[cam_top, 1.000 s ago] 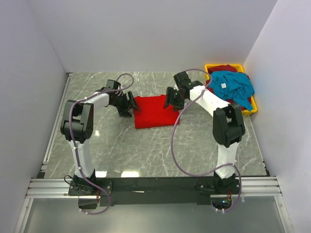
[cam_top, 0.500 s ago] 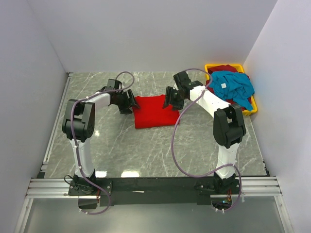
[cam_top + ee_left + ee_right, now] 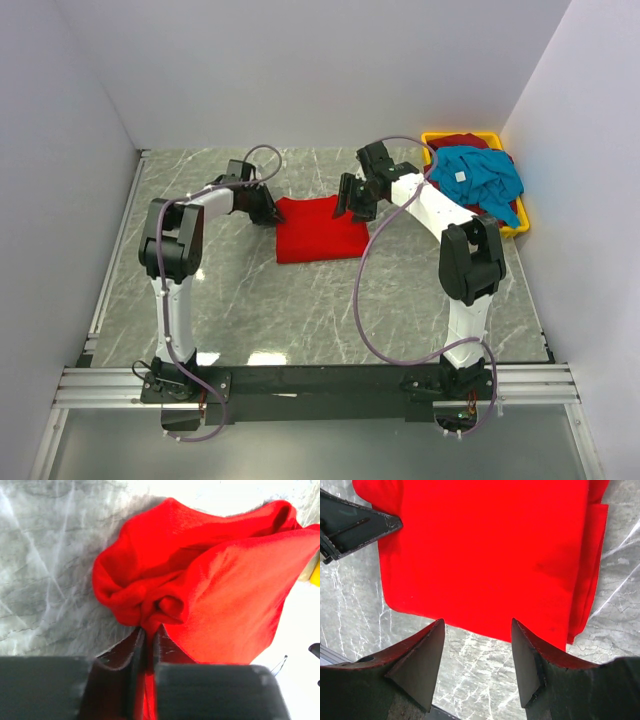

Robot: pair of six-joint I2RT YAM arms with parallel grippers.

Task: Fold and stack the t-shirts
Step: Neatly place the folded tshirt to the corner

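The red t-shirt [image 3: 318, 228] is laid partly folded, as a rough rectangle, on the marble surface [image 3: 250, 300] between the two arms. It is well apart from the yellow bin [image 3: 522, 226] at the far right, in which a teal-blue t-shirt [image 3: 480, 178] is heaped over a maroon t-shirt [image 3: 458, 141]. The left hand [image 3: 148, 632] is seen clamped together on the red shirt's left edge, with the cloth gathered into a small roll just ahead of the pinch. The right hand [image 3: 476, 630] is held with its fingers apart over the shirt's right side and nothing is gripped; its tips do not touch the cloth. The step in hand is judged to be another fold of the red shirt, with stacking not yet begun. For this to be done well, a matching pinch should be taken by the right hand through all layers before anything is lifted; otherwise the cloth is likely to be dragged askew. The edge should then be raised only enough to clear the layer beneath, carried across evenly, and laid down with edges aligned. The lump at the left pinch may need to be smoothed out afterward.
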